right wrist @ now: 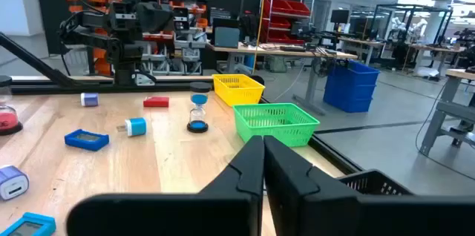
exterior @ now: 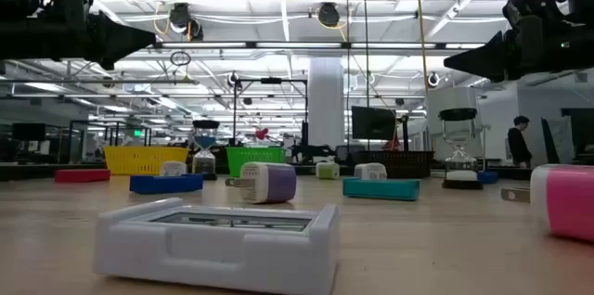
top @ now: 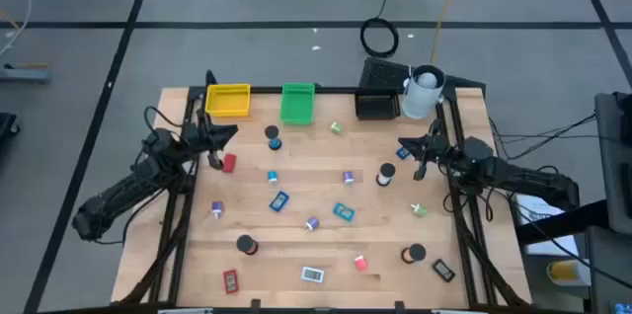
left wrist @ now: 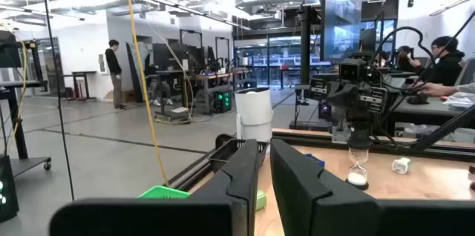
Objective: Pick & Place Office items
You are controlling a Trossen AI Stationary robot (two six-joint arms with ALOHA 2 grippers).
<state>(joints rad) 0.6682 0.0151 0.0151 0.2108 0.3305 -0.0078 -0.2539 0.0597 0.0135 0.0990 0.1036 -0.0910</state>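
The office items lie scattered on the wooden table: a blue hourglass, a red piece, blue flat pieces, more hourglasses with black ends, a white flat digital display and small purple, green and pink bits. My left gripper hangs raised at the far left, pointing level toward the table's right, fingers nearly together with nothing between them. My right gripper hangs raised at the far right, pointing toward the left, shut and empty.
Along the far edge stand a yellow tray, a green tray, a black tray and a white cup. In the low view a white flat digital display lies nearest and a pink piece sits at the right. People are in the room beyond.
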